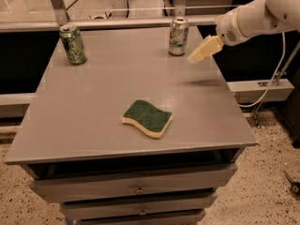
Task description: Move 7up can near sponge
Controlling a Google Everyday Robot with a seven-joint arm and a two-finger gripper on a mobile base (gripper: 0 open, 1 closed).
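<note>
- Camera view takes in a grey table (84, 125) that fills most of the frame, with drawers (136, 184) stacked below its front edge at the bottom.
- A white robot arm (262, 15) reaches in from the upper right corner, angled down and to the left, above the table's far right part.
- The sponge (147, 117) lies flat a little below the middle of the frame, green side up, with the yellow layer showing along its near edge.
- The 7up can (178, 36) stands upright near the table's far edge, upper centre right, well apart from the sponge.
- A darker green can (72, 44) stands upright at the upper left, by the far left corner.
- The cream-coloured gripper (195, 57) hangs in the air just right of the 7up can, clear of it. I cannot tell whether it is open or closed, and it holds nothing that I can see.
</note>
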